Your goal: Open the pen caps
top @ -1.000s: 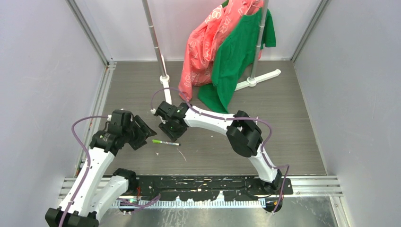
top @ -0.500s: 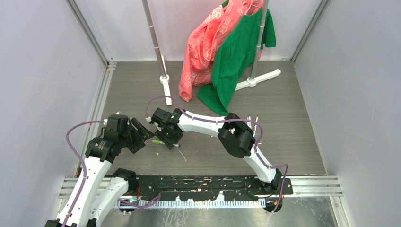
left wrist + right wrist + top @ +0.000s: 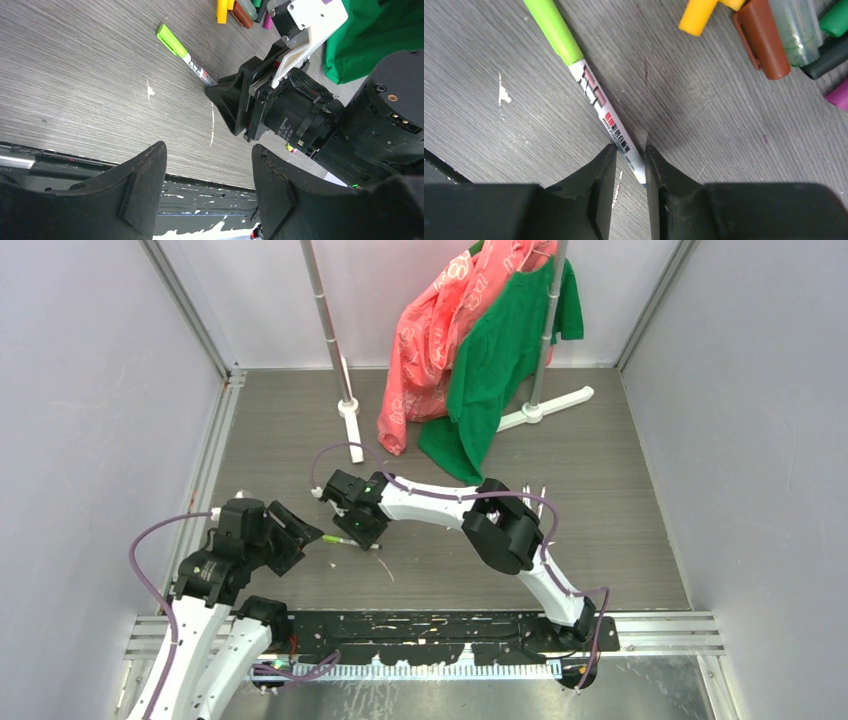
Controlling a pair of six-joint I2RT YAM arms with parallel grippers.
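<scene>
Right wrist: right gripper [image 3: 630, 150] pinches the green-capped pen [image 3: 594, 95] by its barrel between narrow jaws; left gripper [image 3: 209, 147] jaws stand wide.

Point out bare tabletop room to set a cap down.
Bare: the table between the right arm and right wall, and the back-left corner beside the rack base. Crowded: around the green-capped pen, between the left gripper and right gripper.

Bare worktop [image 3: 280, 430] lies open around the green cap [image 3: 170, 41] of the pen [image 3: 599, 107], facing the left pincer [image 3: 207, 150], whose jaws are spread. The right pincer [image 3: 630, 150] straddles the barrel's other end, blocking it. A pile of pens [image 3: 764, 42] crowds nearby; rack foot [image 3: 350, 430] and shirts [image 3: 480, 360] stand farther back.
</scene>
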